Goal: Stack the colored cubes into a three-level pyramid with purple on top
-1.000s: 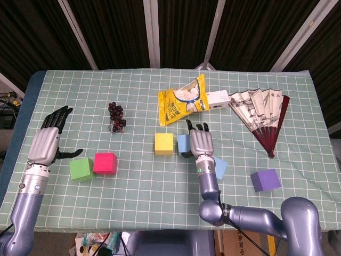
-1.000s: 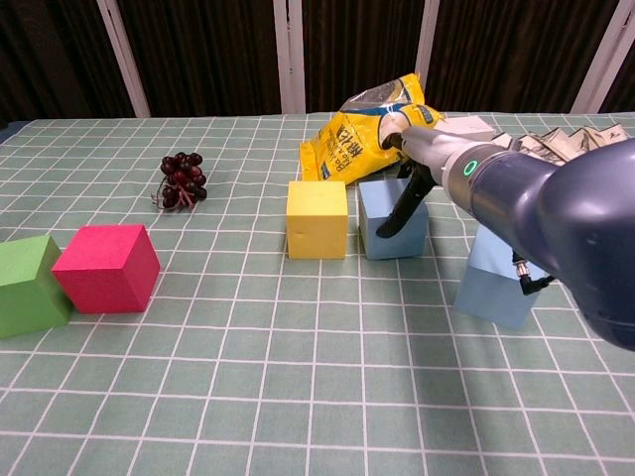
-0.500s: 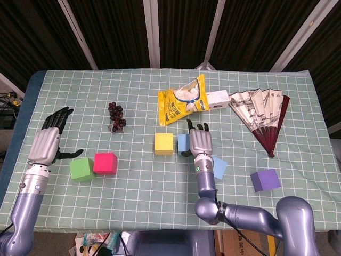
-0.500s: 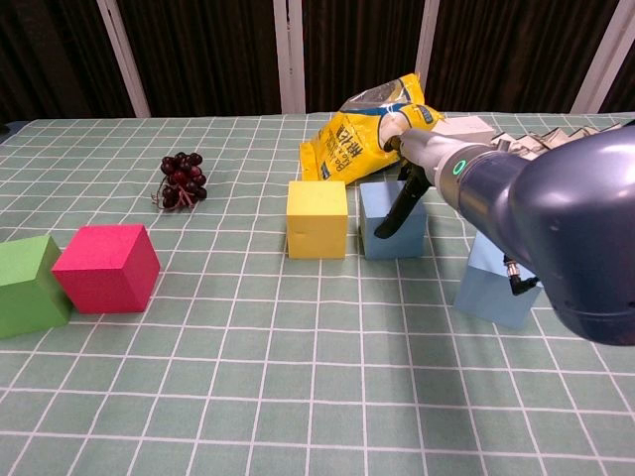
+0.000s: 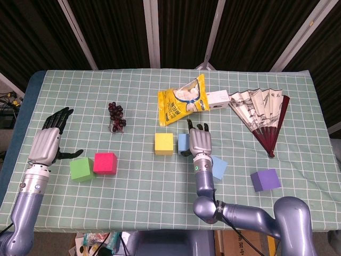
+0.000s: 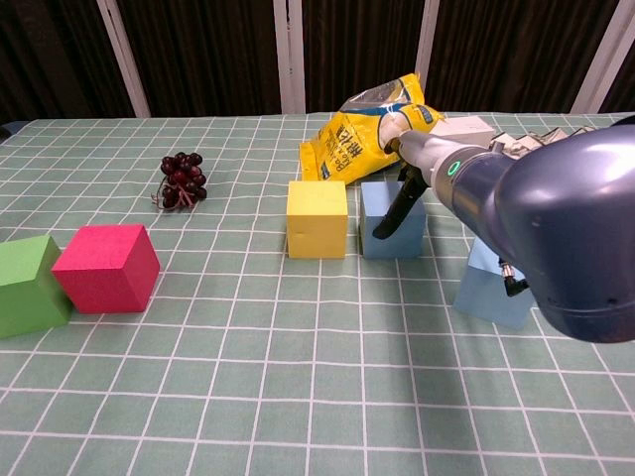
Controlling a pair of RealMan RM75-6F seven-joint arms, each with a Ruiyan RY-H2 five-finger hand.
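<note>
Head view is showing the right hand (image 5: 200, 142) lying over a light blue cube (image 5: 183, 142), its fingers draped on the block's top and right side with the thumb reaching down the near face, so it is gripping that cube, which is sitting just right of the yellow cube (image 5: 164, 143). A second light blue cube (image 5: 219, 167) is lying just near-right of the wrist, and the purple cube (image 5: 265, 180) is resting well apart to the right, near the table's front edge. The left hand (image 5: 49, 141) is hovering open with fingers spread, just left of the green cube (image 5: 81, 169), which is touching the red cube (image 5: 105, 162). Open cloth is stretching between the red and yellow cubes. Chest view is showing the right hand (image 6: 405, 194) with dark fingers (image 6: 395, 211) pressing against the front of the light blue cube (image 6: 386, 220); the forearm is hiding much of the second light blue cube (image 6: 491, 290), and the green cube (image 6: 28, 285) is being cut off by the left border. The purple cube is falling outside this view.
</note>
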